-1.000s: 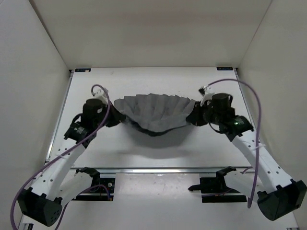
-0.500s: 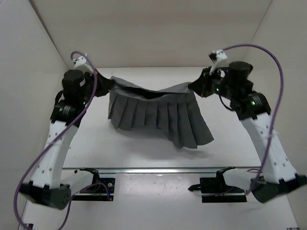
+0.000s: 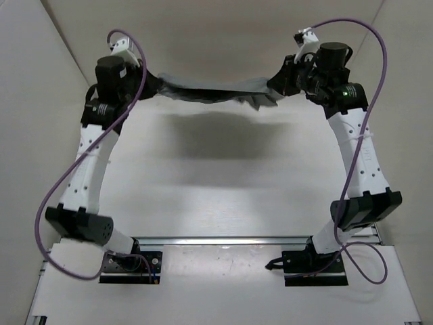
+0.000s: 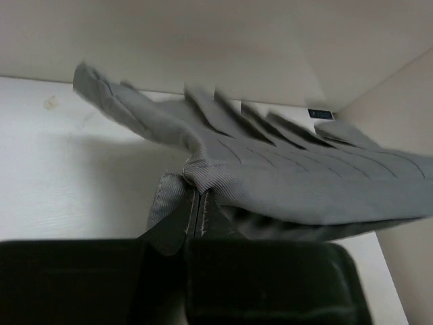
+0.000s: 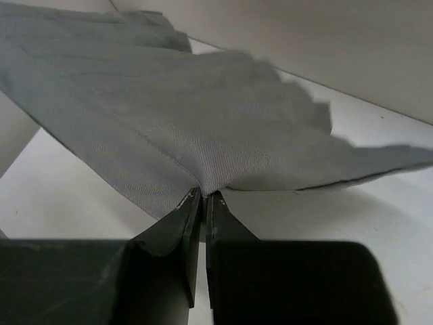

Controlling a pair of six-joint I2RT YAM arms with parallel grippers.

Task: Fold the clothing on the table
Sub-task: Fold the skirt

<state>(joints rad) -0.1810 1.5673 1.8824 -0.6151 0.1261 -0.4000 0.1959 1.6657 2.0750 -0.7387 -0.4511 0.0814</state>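
Two black feet (image 3: 132, 263) sit closest to me, bolted by the metal rail (image 3: 223, 240) at the near edge of the white table (image 3: 223, 183). Two white arms go up from there, the left arm (image 3: 84, 162) on one side and the right arm (image 3: 358, 156) on the other. Two purple cords (image 3: 51, 196) loop along them, one for each arm. One tiny green light (image 3: 345, 91) glows on the right arm, near its wrist.

Farther back there is one skirt (image 3: 206, 93), dark grey with lots of pleats. It is up in the air over the far part of the table and is not touching it. It is pulled out long and flat between the two grippers. One big soft shadow (image 3: 203, 125) lies on the table under it.

The left gripper (image 3: 154, 85) pinches one end of the skirt. Its own camera shows its two fingers (image 4: 177, 223) pressed tight together, with a bunched bit of cloth caught at the tips. The right gripper (image 3: 274, 87) pinches the other end the same way, its two fingers (image 5: 172, 233) squeezed on a fold of cloth.

One small dark tag (image 4: 319, 114) sits at a far corner of the table, but it is too small to read. Three plain pale walls (image 3: 216, 40) stand around the table, at the left, the right and the back.
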